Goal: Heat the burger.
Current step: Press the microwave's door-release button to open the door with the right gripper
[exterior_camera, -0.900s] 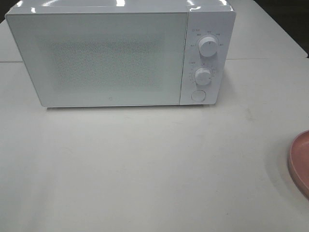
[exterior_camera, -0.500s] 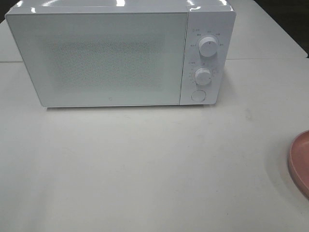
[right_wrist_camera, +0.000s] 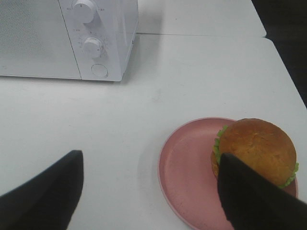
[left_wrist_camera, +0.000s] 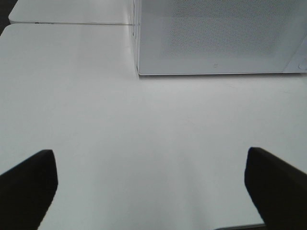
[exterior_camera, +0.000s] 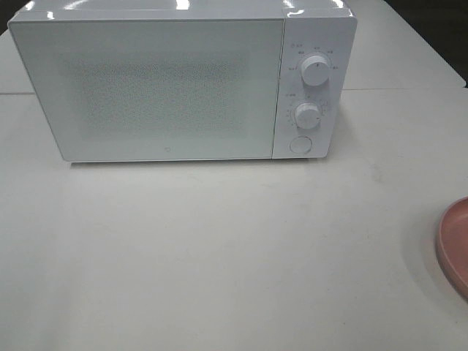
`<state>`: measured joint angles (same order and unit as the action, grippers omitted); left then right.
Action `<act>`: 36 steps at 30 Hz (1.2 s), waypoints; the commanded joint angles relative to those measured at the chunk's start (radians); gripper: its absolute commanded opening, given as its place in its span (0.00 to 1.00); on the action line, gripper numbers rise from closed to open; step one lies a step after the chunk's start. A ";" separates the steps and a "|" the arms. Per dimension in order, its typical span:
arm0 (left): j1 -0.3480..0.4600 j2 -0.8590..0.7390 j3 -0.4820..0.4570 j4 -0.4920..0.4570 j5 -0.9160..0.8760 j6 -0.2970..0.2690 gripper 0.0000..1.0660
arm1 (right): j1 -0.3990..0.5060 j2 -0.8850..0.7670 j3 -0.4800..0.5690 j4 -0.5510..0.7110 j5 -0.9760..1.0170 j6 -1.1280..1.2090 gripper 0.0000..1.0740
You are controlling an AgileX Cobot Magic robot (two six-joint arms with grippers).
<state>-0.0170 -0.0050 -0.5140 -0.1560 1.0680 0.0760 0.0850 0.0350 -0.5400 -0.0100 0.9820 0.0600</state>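
White bench (exterior_camera: 219, 256) holds a microwave (exterior_camera: 146, 88) at the back, a plate (right_wrist_camera: 184, 177) at right. I see the burger (right_wrist_camera: 254, 148) on that plate, bun up, round, without a long axis. My left hand (left_wrist_camera: 149, 160) and right hand (right_wrist_camera: 149, 160) gape, empty.

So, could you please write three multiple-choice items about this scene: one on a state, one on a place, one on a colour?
1. The microwave has its door: A) wide open B) half open C) shut
2. Where is the burger? A) inside the microwave B) on the plate C) on the bare table
3. What colour is the plate? A) pink B) blue C) green

Answers: 1 C, the door lies flush across the front in the high view; 2 B, the right wrist view shows the burger sitting on the plate; 3 A, its rim and floor are pink.
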 commanded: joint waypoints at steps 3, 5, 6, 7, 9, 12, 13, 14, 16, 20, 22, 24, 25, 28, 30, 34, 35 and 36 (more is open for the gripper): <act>0.000 -0.017 -0.001 -0.002 0.000 -0.005 0.92 | -0.001 0.082 -0.008 0.002 -0.056 0.005 0.70; 0.000 -0.017 -0.001 -0.002 0.000 -0.005 0.92 | -0.001 0.112 -0.008 0.002 -0.075 0.005 0.70; 0.000 -0.017 -0.001 -0.002 0.000 -0.005 0.92 | -0.001 0.112 -0.008 0.002 -0.075 0.005 0.70; 0.000 -0.017 -0.001 -0.002 0.000 -0.005 0.92 | -0.001 0.144 -0.005 0.002 -0.104 0.005 0.70; 0.000 -0.017 -0.001 -0.002 0.000 -0.005 0.92 | -0.001 0.159 -0.004 0.002 -0.118 0.005 0.70; 0.000 -0.017 -0.001 -0.002 0.000 -0.005 0.92 | -0.001 0.199 -0.004 0.002 -0.155 0.008 0.70; 0.000 -0.017 -0.001 -0.002 0.000 -0.005 0.92 | -0.001 0.227 -0.004 0.002 -0.187 0.008 0.70; 0.000 -0.017 -0.001 -0.002 0.000 -0.005 0.92 | -0.001 0.256 -0.004 0.002 -0.219 0.008 0.70; 0.000 -0.017 -0.001 -0.002 0.000 -0.005 0.92 | -0.001 0.267 -0.004 0.002 -0.236 0.008 0.70; 0.000 -0.017 -0.001 -0.002 0.000 -0.005 0.92 | -0.001 0.310 -0.004 0.002 -0.278 0.008 0.70; 0.000 -0.017 -0.001 -0.002 0.000 -0.005 0.92 | -0.001 0.356 -0.004 0.002 -0.320 0.008 0.70; 0.000 -0.017 -0.001 -0.002 0.000 -0.005 0.92 | -0.001 0.390 -0.004 0.002 -0.354 0.008 0.70; 0.000 -0.017 -0.001 -0.002 0.000 -0.005 0.92 | -0.001 0.423 -0.004 0.002 -0.386 0.008 0.70; 0.000 -0.017 -0.001 -0.002 0.000 -0.005 0.92 | -0.001 0.441 -0.004 0.002 -0.402 0.008 0.70; 0.000 -0.017 -0.001 -0.002 0.000 -0.005 0.92 | -0.001 0.492 -0.004 0.002 -0.447 0.008 0.70; 0.000 -0.017 -0.001 -0.002 0.000 -0.005 0.92 | -0.001 0.560 -0.004 0.002 -0.500 0.008 0.70; 0.000 -0.017 -0.001 -0.002 0.000 -0.005 0.92 | -0.001 0.593 -0.004 0.002 -0.523 0.008 0.70; 0.000 -0.017 -0.001 -0.002 0.000 -0.005 0.92 | -0.001 0.593 -0.004 0.002 -0.523 0.008 0.70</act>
<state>-0.0170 -0.0050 -0.5140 -0.1560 1.0680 0.0760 0.0850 0.6090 -0.5400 -0.0100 0.4900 0.0610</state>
